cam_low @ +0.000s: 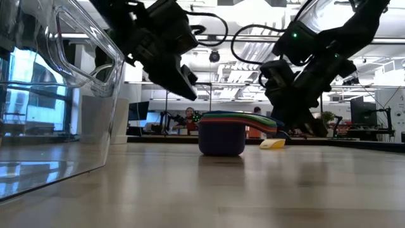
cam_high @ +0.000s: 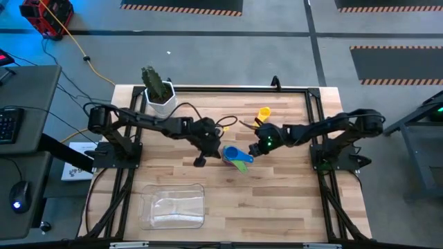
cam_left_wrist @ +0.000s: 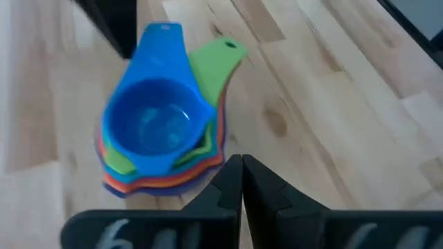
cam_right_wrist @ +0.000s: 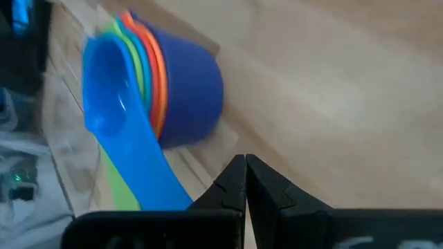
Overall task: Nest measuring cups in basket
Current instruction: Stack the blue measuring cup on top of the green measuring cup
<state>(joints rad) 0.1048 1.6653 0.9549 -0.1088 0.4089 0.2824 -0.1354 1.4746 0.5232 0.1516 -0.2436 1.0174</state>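
A nested stack of measuring cups (cam_high: 236, 158) stands on its dark blue bottom cup in the middle of the table. A light blue cup (cam_left_wrist: 154, 128) sits on top, with green, teal and orange-red rims below it. The stack also shows in the low view (cam_low: 222, 133) and the right wrist view (cam_right_wrist: 156, 83). One yellow cup (cam_high: 264, 113) lies apart near the far edge. The clear basket (cam_high: 174, 205) sits at the near edge. My left gripper (cam_high: 200, 161) hangs shut just left of the stack. My right gripper (cam_high: 253, 146) is shut just right of it.
A white pot with a cactus (cam_high: 159, 94) stands at the far left corner of the table. The basket's clear wall (cam_low: 57, 95) fills the left of the low view. Bare wood lies between the stack and the basket and across the near right part of the table.
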